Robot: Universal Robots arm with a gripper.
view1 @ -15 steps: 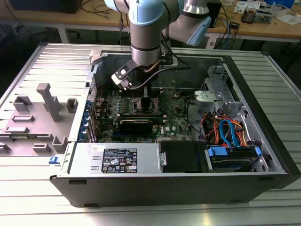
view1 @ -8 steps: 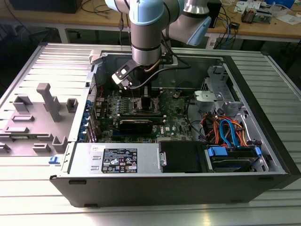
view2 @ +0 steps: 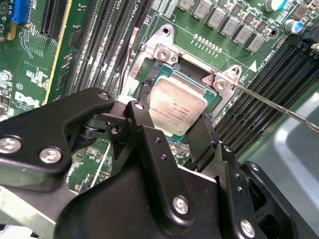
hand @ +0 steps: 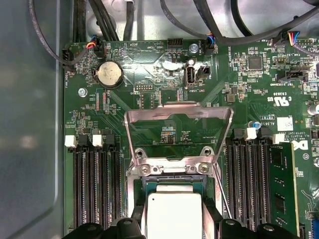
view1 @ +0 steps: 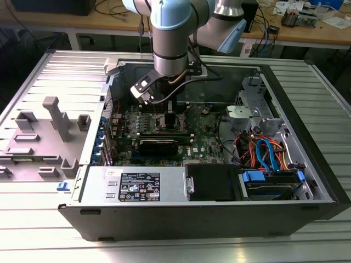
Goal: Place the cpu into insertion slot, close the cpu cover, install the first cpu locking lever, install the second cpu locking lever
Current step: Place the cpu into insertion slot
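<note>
Cpu (hand: 174,214) in insertion slot (hand: 169,185), cpu cover (hand: 130,142) raised

Silvery square cpu (view2: 177,107) lies flat in the slot (view2: 164,54); the cover (hand: 144,113) stands tilted up, open, hinged at the slot's edge.

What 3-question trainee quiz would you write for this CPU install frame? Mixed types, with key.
1. True or false: the cpu cover is shut over the insertion slot.
2. What does the gripper straddle? A) a screwdriver B) the cpu C) a fan
3. Name the round silvery part on the motherboard, past the cover in the first wrist view.
Key: 1 false, the cover stands raised; 2 B; 3 the coin-cell battery.
</note>
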